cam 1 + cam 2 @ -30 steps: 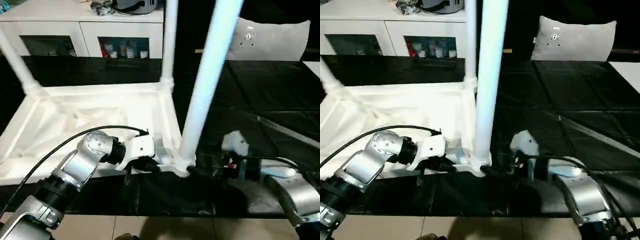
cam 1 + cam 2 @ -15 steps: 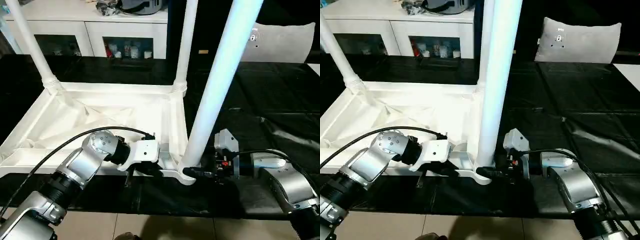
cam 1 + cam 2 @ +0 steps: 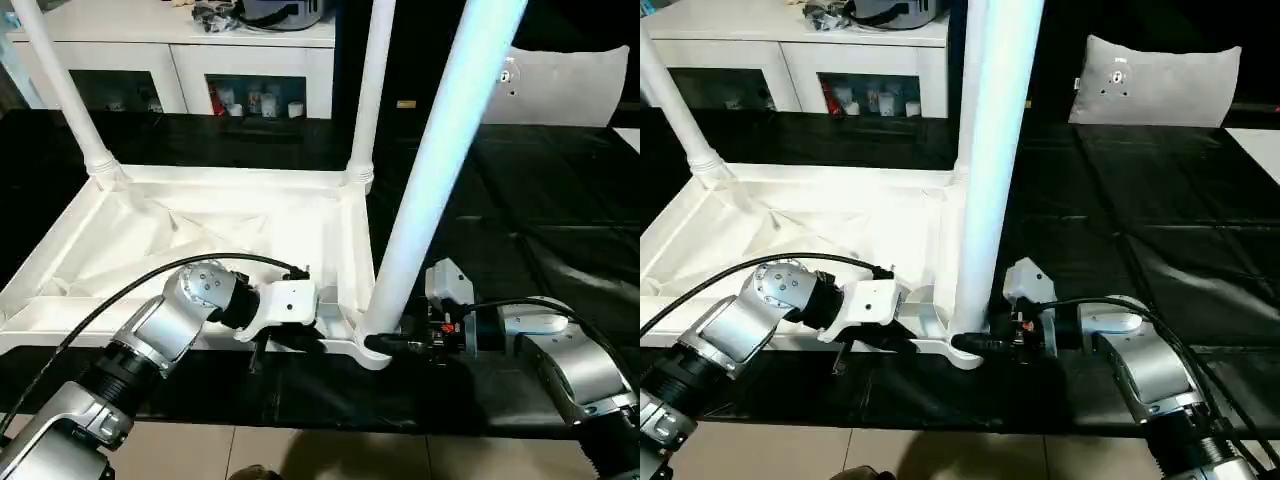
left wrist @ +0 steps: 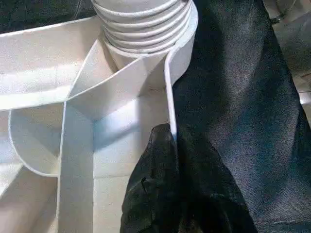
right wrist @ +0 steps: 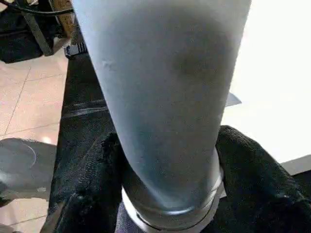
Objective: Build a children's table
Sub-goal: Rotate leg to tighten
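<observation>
The children's table lies upside down: its white tabletop point(image 3: 200, 225) shows its ribbed underside, and three white legs stand in its corner sockets. Two legs rise at the far corners point(image 3: 60, 90) point(image 3: 370, 90). The third leg point(image 3: 440, 150) rises at the near right corner. My right gripper point(image 3: 385, 345) reaches in from the right and is shut on this leg's base, one black finger point(image 5: 87, 189) on each side of the tube. My left gripper point(image 3: 300, 342) is shut on the tabletop's thin near rim point(image 4: 167, 97), just beside that corner socket point(image 4: 146, 29).
A black sheet point(image 3: 520, 200) covers the work surface. A white cabinet with glass doors point(image 3: 170, 60) stands at the back left. A grey cushion-like panel point(image 3: 560, 85) leans at the back right. Tiled floor point(image 3: 300, 455) shows along the near edge.
The camera has hardly moved. My right gripper has moved in towards the near right leg's base and its fingers have narrowed around it. My left gripper has kept its hold.
</observation>
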Tool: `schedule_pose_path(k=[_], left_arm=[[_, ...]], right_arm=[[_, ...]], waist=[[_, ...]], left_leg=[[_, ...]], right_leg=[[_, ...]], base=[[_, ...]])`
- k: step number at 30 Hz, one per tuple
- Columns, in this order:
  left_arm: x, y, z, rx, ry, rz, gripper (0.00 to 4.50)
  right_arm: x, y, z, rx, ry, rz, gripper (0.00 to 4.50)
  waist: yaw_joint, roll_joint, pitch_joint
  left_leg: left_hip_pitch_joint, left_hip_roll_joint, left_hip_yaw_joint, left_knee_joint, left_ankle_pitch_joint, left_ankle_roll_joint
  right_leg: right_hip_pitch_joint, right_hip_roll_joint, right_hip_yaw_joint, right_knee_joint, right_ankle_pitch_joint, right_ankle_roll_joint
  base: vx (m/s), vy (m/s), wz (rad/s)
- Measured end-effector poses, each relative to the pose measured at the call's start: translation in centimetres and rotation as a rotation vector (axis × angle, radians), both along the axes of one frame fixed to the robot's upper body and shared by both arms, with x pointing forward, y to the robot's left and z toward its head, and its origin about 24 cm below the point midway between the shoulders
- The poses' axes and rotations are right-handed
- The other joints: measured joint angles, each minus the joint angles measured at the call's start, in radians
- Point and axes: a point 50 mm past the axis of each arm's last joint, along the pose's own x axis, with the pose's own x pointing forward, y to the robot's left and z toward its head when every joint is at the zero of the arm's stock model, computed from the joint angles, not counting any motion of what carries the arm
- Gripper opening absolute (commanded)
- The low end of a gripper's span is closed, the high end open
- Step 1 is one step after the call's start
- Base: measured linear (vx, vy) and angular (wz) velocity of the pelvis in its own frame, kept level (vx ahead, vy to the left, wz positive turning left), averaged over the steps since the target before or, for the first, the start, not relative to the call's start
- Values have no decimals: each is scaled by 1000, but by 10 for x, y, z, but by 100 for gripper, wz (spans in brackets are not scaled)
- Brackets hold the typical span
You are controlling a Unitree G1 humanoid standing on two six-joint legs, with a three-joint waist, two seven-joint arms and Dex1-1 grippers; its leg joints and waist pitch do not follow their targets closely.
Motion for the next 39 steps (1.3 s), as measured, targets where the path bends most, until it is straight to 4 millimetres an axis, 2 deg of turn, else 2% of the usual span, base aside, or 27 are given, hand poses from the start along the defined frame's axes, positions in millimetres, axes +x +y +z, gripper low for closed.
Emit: schedule_pose_path(k=[4,8,11,15,21,23,28,29,36,39], left_arm=[[0,0,-2,-18,48,52,0],[1,0,-5,-53,108,198,0],[3,-3,-6,-60,119,284,0],[8,-18,-9,-96,131,426,0],[15,-49,-10,-153,105,637,0],[16,-57,-9,-163,94,664,0],[19,-59,-7,-157,61,690,0],[20,-59,-6,-153,54,692,0],[22,-54,-7,-161,16,648,0],[23,-44,-7,-162,-5,599,0]], right_arm=[[-2,0,-2,19,30,-43,252],[-5,7,-9,75,44,-199,252],[-1,13,-12,87,39,-308,252],[8,18,-15,115,35,-520,252],[33,28,-15,172,59,-833,243],[38,30,-14,165,59,-890,242],[45,38,-10,153,41,-937,242],[46,39,-10,154,39,-937,277],[43,33,-13,150,0,-896,333],[30,22,-24,122,29,-846,362]], waist=[[1,0,0],[-7,3,-3],[-30,3,-3],[-58,3,-3],[-84,3,-2],[-86,3,-2],[-84,3,-3],[-84,3,-3],[-79,4,-2],[-63,5,-1]], left_leg=[[1,0,0,0,0,0],[3,0,0,1,0,0],[6,0,0,2,0,0],[8,-1,0,2,0,-1],[9,-1,0,1,0,-1],[8,-1,0,1,0,-1],[8,0,0,-6,0,-1],[8,0,0,-7,0,-1],[6,0,0,-8,0,-1],[1,0,-1,-8,0,-1]], right_leg=[[1,0,0,0,0,0],[1,0,1,2,0,-1],[2,0,2,3,2,-2],[2,-1,2,2,0,0],[-1,-2,1,2,1,0],[-2,-2,1,1,4,-5],[-3,0,0,-3,3,-3],[-3,0,-1,-5,3,-3],[-2,0,-1,-10,4,-2],[-5,0,-2,-12,5,0]], base=[[0,0,0],[0,0,0],[0,0,0],[0,0,0],[0,0,0],[0,0,0],[0,0,0],[0,0,0],[0,0,0],[0,0,0]])
